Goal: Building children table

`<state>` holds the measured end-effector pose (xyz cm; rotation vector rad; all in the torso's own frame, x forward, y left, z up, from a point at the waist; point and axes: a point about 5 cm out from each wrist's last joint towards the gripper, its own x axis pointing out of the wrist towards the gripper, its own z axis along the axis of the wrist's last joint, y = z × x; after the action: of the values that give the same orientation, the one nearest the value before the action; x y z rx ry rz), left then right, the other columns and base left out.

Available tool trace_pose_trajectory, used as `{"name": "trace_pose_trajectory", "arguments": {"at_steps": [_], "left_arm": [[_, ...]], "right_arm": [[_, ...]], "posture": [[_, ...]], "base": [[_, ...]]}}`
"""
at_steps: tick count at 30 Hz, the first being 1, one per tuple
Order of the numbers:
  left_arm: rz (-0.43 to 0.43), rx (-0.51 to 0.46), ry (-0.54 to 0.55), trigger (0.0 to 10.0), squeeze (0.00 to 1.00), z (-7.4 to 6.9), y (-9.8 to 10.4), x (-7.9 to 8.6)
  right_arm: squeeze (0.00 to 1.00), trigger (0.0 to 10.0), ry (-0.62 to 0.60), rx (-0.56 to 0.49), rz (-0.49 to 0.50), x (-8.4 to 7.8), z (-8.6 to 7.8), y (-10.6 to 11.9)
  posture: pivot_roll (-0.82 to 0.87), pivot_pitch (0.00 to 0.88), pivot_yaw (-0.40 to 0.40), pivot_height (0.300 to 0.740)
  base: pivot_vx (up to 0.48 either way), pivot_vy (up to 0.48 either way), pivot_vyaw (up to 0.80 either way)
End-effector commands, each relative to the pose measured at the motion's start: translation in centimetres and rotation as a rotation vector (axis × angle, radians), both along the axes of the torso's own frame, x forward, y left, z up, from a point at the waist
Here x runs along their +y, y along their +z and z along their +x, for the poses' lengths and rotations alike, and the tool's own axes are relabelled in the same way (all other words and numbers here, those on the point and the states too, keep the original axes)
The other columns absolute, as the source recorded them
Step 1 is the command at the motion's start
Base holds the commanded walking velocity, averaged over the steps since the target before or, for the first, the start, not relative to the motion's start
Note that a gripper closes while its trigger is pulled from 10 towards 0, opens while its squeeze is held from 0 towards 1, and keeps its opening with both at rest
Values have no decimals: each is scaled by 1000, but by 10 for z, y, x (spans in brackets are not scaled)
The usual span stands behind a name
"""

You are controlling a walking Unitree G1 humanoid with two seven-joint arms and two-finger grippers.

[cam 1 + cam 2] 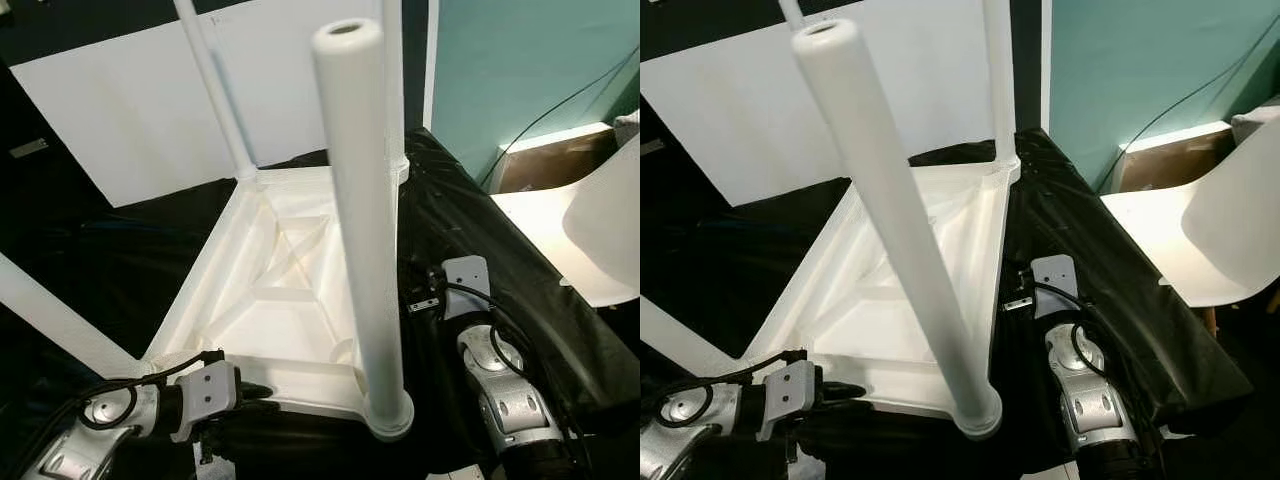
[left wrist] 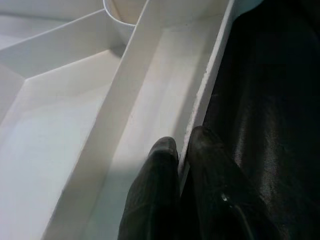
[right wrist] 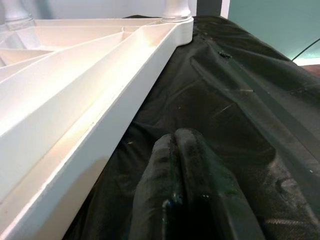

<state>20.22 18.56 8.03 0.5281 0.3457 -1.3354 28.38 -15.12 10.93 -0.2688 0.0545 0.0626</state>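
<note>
The white children's table [image 1: 280,290] lies upside down on the black-draped bench [image 1: 520,300], legs up. The left end effector [image 2: 182,150] pinches its near rim. The right end effector [image 3: 175,165], fingers together, rests on open cloth beside the table's right edge.

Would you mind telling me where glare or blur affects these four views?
Left eye view: the white tabletop underside is glare-washed, ribs faint. Right eye view: the chair is overexposed. Left wrist view: the left hand is soft, out of focus. Right wrist view: the right hand is blurred.
</note>
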Motion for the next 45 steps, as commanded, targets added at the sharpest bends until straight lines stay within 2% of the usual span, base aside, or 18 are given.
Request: {"name": "trace_pose_trajectory", "arguments": {"at_steps": [1, 3, 5, 9, 10, 15, 16, 18, 19, 26, 33, 34, 37, 38, 39, 41, 43, 45], "left_arm": [[116, 272, 50, 0, 86, -27, -49, 2], [116, 269, 79, 0, 86, -25, -50, 2], [134, 248, 200, 0, 286, -14, -56, 2], [150, 229, 300, 0, 322, -6, -60, 4], [156, 195, 418, 0, 361, 2, -64, 5], [154, 162, 488, 0, 353, 7, -66, 5], [146, 151, 518, 1176, 357, 10, -65, 6], [135, 137, 553, 1608, 357, 13, -64, 7], [120, 123, 599, 39, 1000, 17, -62, 9], [55, 78, 798, 0, 1000, 31, -58, 12], [24, 69, 835, 275, 1000, 34, -57, 6], [26, 66, 841, 3020, 1000, 34, -57, 6], [22, 58, 859, 4275, 1000, 36, -56, 5], [22, 51, 875, 5843, 1000, 37, -56, 5], [24, 35, 885, 9059, 1000, 37, -55, 5], [25, 25, 891, 9059, 1000, 37, -54, 5], [8, 12, 852, 10000, 1000, 33, -51, 3], [-51, 1, 759, 10000, 996, 24, -42, -2]], "right_arm": [[20, 10000, 2, 13, 9, 3, 2, -1], [20, 10000, 2, 13, 9, 3, 2, -1], [20, 10000, 2, 13, 9, 3, 2, -1], [20, 10000, 2, 14, 9, 2, 1, -1], [20, 10000, 2, 14, 10, 2, 1, -1], [24, 10000, 2, 15, 10, 3, 1, -1], [24, 10000, 3, 16, 10, 3, 1, -1], [24, 10000, 3, 16, 10, 3, 1, -1], [24, 10000, 3, 17, 11, 3, 1, -1], [24, 10000, -3, 4, 15, 4, -4, 0], [8, 10000, -10, -32, 5, 1, -11, 6], [8, 10000, -11, -34, 3, 1, -12, 7], [8, 10000, -11, -42, -9, -1, -15, 8], [8, 10000, -16, -50, -22, -5, -20, 9], [12, 10000, -28, -57, -32, -12, -27, 10], [12, 10000, -37, -61, -39, -16, -32, 11], [12, 10000, -51, -62, -48, -26, -43, 12], [12, 10000, -66, -59, -75, -40, -61, 15]], "posture": [[-90, 0, 106, 740], [-90, 0, 106, 740], [-89, 0, 105, 740], [-89, 0, 106, 740], [-90, 0, 106, 740], [-88, 0, 105, 740], [-88, 0, 105, 740], [-88, 0, 105, 740], [-86, 0, 107, 740], [-84, 0, 112, 740], [-94, 0, 109, 740], [-94, 0, 109, 740], [-98, 0, 106, 740], [-100, 0, 106, 740], [-103, 0, 107, 740], [-104, 0, 107, 740], [-113, 0, 109, 740], [-121, 0, 111, 740]], "base": [[0, 0, 0], [0, 0, 0], [0, 0, 0], [0, 0, 0], [0, 0, 0], [0, 0, 0], [0, 0, 0], [0, 0, 0], [0, 0, 0], [0, 0, 0], [0, 0, 0], [0, 0, 0], [0, 0, 0], [0, 0, 0], [0, 0, 0], [0, 0, 0], [0, 0, 0], [0, 0, 0]]}}
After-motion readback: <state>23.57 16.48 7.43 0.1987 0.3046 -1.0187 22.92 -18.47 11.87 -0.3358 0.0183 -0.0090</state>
